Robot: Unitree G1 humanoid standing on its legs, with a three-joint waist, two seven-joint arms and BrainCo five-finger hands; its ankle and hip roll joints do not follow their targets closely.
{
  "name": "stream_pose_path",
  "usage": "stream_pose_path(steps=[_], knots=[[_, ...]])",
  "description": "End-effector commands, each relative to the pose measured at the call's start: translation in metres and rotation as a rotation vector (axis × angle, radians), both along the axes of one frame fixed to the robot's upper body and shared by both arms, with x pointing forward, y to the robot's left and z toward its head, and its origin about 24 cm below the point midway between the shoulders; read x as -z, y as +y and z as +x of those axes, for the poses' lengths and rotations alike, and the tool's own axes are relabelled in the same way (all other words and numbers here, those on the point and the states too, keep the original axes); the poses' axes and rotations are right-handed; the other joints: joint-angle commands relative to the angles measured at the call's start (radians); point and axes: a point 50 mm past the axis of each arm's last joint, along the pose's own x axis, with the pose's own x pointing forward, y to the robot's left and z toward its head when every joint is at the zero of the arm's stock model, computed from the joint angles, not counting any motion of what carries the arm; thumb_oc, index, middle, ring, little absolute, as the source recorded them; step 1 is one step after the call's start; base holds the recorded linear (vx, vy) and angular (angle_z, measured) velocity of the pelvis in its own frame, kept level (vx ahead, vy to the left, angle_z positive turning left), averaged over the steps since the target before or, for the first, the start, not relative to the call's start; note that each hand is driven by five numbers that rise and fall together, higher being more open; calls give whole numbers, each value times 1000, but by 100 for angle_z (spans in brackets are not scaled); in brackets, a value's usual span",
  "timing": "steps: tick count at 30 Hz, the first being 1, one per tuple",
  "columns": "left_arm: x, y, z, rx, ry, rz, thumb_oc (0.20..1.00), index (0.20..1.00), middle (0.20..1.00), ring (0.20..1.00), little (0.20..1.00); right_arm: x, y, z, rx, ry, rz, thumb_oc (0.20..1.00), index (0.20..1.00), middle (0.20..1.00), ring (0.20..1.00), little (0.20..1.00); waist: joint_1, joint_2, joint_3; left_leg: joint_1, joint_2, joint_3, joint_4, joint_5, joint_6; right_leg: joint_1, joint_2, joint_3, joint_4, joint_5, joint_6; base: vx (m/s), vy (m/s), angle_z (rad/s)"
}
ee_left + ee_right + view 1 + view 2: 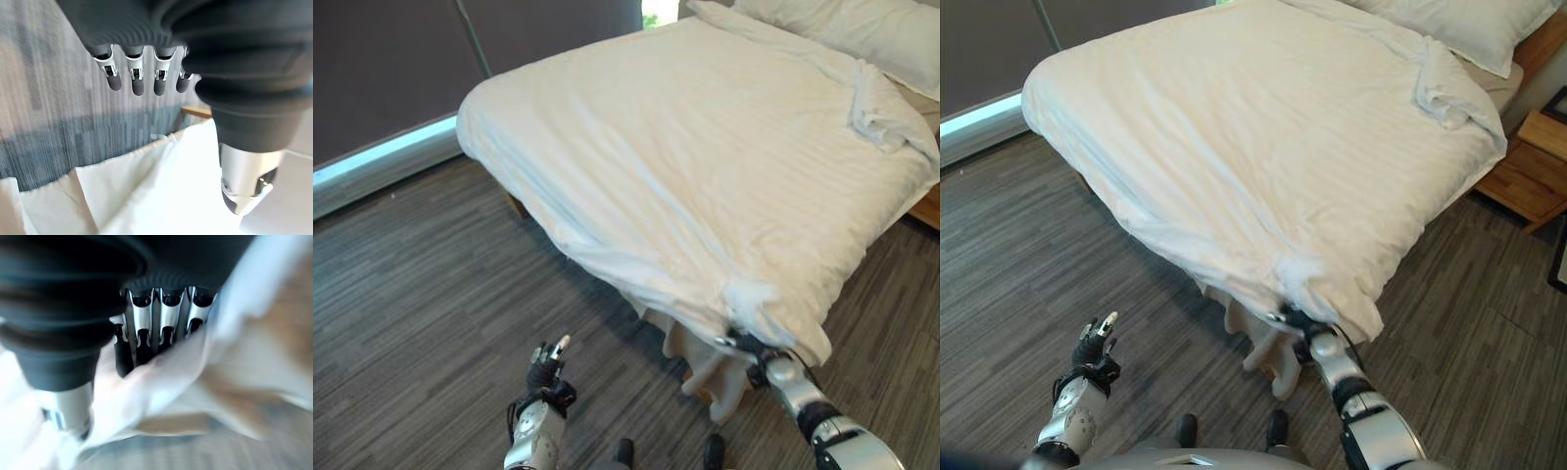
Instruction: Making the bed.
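A white striped duvet (705, 166) covers the bed and hangs over its near sides. My right hand (749, 350) is at the duvet's near corner, which bunches around it. In the right wrist view its fingers (161, 333) are nearly straight, opening to let go of a fold of the white cloth (146, 387). A beige sheet (705, 377) hangs below that corner. My left hand (546, 367) is raised over the floor left of the bed, apart from the duvet, with straight fingers (137, 78) and nothing in it. Near the pillows the duvet's top edge lies crumpled (876, 113).
White pillows (862, 29) lie at the head of the bed. A wooden nightstand (1533, 166) stands on the bed's right side. A dark grey wall (391, 69) with a light strip at its base runs behind the bed's left side. Grey plank floor (431, 294) surrounds the bed.
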Motion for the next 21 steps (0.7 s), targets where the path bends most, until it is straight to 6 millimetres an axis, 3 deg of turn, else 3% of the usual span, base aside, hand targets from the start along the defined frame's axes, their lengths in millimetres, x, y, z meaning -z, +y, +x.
stream_pose_path(steps=[1,2,6,7,11,13,15,16,17,18,19,20,21], knots=[[-19,0,24,46,-115,10,1000,1000,1000,1000,1000,18,-70,-137,144,506,-128,1000,1000,1000,1000,1000,-46,11,83,-19,3,4,5,18,25,80,19,-3,21,-15,16,38,-4,-10],[-19,0,24,46,-115,10,1000,1000,1000,1000,1000,18,-70,-137,144,506,-128,1000,1000,1000,1000,1000,-46,11,83,-19,3,4,5,18,25,80,19,-3,21,-15,16,36,-7,-12],[-18,-5,20,89,-122,-1,1000,1000,1000,1000,1000,12,-78,-211,200,747,-111,1000,1000,1000,1000,1000,-73,10,68,-4,6,10,5,11,26,90,19,4,19,-15,18,26,-7,-18],[-18,-4,20,87,-124,-4,1000,1000,1000,1000,1000,10,-78,-220,228,762,-94,1000,1000,1000,1000,1000,-79,8,68,-2,8,13,5,10,26,89,19,8,19,-14,18,-4,-2,-12],[-17,1,17,84,-114,-3,1000,1000,1000,1000,1000,0,-95,-238,403,774,-106,1000,1000,1000,1000,1000,-95,2,66,2,12,27,5,6,24,88,22,22,17,-12,20,-20,-3,-19],[-16,5,14,77,-102,7,1000,1000,1000,1000,1000,-11,-118,-234,508,722,-190,1000,1000,1000,1000,1000,-100,-1,65,4,13,33,5,4,23,88,24,27,17,-11,21,-21,0,-23],[-17,9,13,64,-96,29,1000,1000,1000,1000,1000,-23,-147,-215,543,621,-315,1000,1000,1000,1000,1000,-101,-2,67,4,14,38,5,4,23,86,24,33,17,-8,23,-13,1,-3],[-17,8,13,64,-96,29,1000,1000,1000,1000,1000,-23,-147,-215,543,621,-315,1000,1000,1000,1000,1000,-101,-1,67,4,14,38,5,3,23,86,24,33,17,-8,23,-43,16,-3],[-20,11,15,44,-107,56,1000,1000,1000,1000,1000,-32,-167,-177,570,432,-397,1000,1000,1000,1000,1000,-109,-2,69,3,15,46,5,5,22,81,26,42,17,-4,25,-48,18,0],[-23,12,17,28,-117,64,1000,1000,1000,1000,1000,-36,-173,-159,567,345,-419,1000,1000,1000,1000,1000,-113,-2,71,3,15,52,5,6,21,78,27,49,17,-1,25,-66,33,-10],[-26,14,18,-9,-131,74,1000,1000,1000,1000,1000,-65,-192,-100,566,38,-517,1000,1000,1000,1000,1000,-124,-1,77,10,16,63,5,1,22,79,29,63,19,-2,26,-62,27,-21],[-28,16,19,-40,-139,78,1000,1000,1000,1000,1000,-89,-191,-61,516,-163,-570,1000,1000,1000,1000,1000,-128,0,75,6,16,69,5,2,23,72,29,70,18,4,27,-44,23,-30],[-27,16,19,-42,-137,78,1000,1000,1000,1000,1000,-99,-189,-46,501,-249,-579,1000,1000,1000,1000,1000,-130,1,75,8,16,70,5,2,24,72,29,71,18,5,26,-29,12,-21]])
